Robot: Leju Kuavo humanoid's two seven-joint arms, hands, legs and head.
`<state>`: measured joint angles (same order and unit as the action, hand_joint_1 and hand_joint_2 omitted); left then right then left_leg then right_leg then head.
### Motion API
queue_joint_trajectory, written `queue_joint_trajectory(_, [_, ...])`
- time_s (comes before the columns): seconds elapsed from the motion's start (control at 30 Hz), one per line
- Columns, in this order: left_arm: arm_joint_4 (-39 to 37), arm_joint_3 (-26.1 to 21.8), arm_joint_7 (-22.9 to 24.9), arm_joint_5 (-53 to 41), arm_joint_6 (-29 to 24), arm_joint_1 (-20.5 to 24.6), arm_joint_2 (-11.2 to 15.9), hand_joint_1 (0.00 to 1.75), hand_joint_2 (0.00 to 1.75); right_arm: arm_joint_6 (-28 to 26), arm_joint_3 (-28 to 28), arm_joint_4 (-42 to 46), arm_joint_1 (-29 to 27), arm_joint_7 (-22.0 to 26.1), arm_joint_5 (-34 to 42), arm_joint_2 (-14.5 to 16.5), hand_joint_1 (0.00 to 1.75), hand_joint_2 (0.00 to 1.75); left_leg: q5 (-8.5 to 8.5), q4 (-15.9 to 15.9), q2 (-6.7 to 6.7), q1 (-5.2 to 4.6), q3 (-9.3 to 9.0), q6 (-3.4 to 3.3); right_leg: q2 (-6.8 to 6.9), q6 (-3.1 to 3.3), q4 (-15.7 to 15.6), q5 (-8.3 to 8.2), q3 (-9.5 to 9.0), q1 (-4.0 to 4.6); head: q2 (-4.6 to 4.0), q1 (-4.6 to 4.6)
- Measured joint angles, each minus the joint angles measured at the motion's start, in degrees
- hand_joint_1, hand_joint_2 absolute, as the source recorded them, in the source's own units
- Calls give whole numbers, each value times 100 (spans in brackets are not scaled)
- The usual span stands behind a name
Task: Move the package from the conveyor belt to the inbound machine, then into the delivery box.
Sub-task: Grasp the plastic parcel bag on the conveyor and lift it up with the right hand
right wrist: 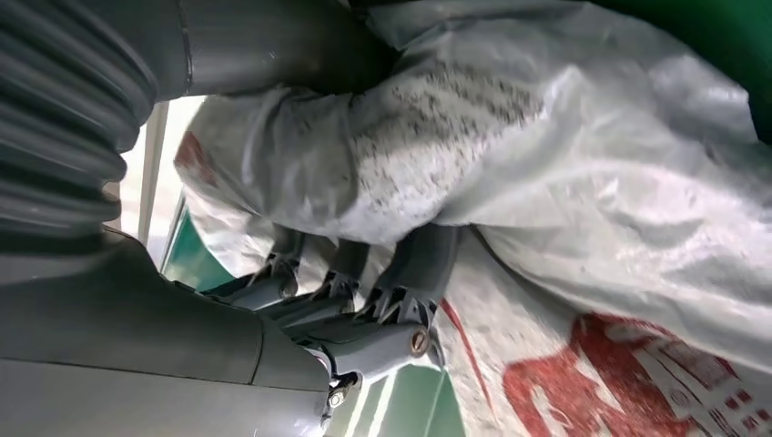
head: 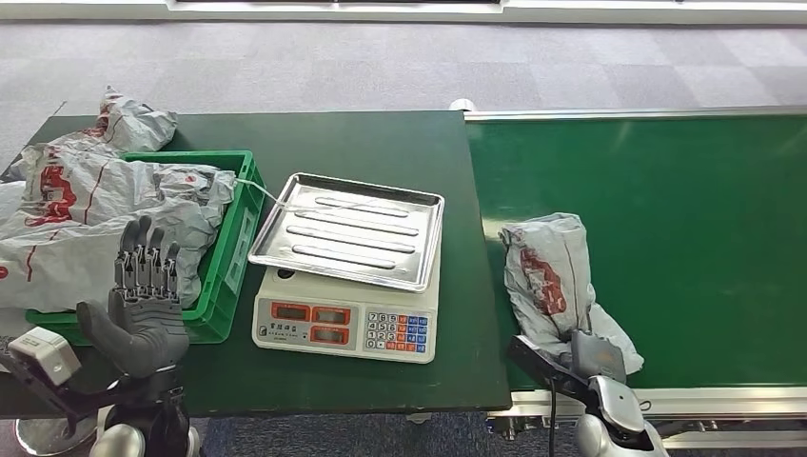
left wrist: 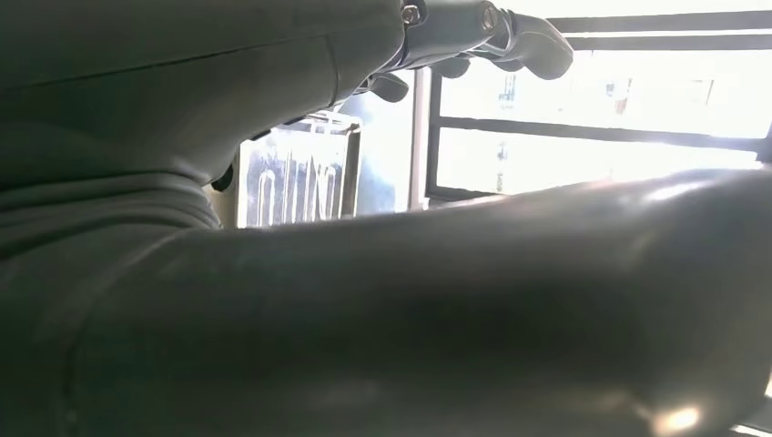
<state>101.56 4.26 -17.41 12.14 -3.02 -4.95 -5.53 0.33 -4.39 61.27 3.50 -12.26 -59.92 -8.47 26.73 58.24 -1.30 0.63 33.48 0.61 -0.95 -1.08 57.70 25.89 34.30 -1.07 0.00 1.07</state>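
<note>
A grey plastic package [head: 547,276] with red print lies on the green conveyor belt [head: 685,190], near its front left corner. My right hand [head: 571,362] grips the package's near end. In the right wrist view the dark fingers [right wrist: 401,291] curl under the crumpled bag [right wrist: 583,182] and the thumb presses from the other side. The inbound machine is a white scale [head: 347,324] with a steel tray [head: 347,228], bare, left of the belt. My left hand [head: 143,305] is raised by the green crate [head: 231,257], fingers straight and apart, holding nothing; its fingertips [left wrist: 473,27] show before the packages in the crate.
The green crate holds several grey packages [head: 105,209] heaped above its rim, one spilling onto the dark green table [head: 381,143] behind. The table's front edge runs just beyond my wrists. Grey carpet lies past the table and belt.
</note>
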Motion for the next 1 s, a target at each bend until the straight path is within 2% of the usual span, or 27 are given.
queue_joint_trajectory(0.33, [-57, 0, -23, 104, 4, -32, -33, 0, 0, -464, 32, 316, -220, 297, 200, 108, 175, 175, 3, -1, 0, 2, 7, 4, 1, 4, 0, 3, 3, 2, 0, 0])
queue_joint_trajectory(0.47, [-50, -1, -133, 131, 14, -168, -53, 0, 0, -1181, 170, 806, -348, 618, 222, 119, 175, 175, 3, -1, 1, 1, 11, 4, 0, 4, 0, 3, 9, -2, 0, 0])
queue_joint_trajectory(0.63, [-27, -2, -249, 138, 26, -266, -103, 0, 0, -2330, 617, 1899, -345, 1001, -336, 81, 175, 175, 2, 0, -1, 0, 13, 3, 0, 3, 0, 2, 10, -5, 0, 0])
queue_joint_trajectory(0.8, [-26, -2, -269, 142, 24, -272, -138, 0, 0, -2772, 896, 2587, -287, 1089, -615, 19, 175, 175, 2, 0, 0, -1, 10, 3, 0, 3, 0, 2, 8, -4, 0, 1])
queue_joint_trajectory(1.0, [-45, -2, -320, 208, 20, -241, -142, 0, 0, -3766, 942, 3029, -96, 1280, -1052, -181, 175, 175, 2, -1, 4, -1, 10, 3, -1, 3, 0, 1, 9, -3, 0, 0])
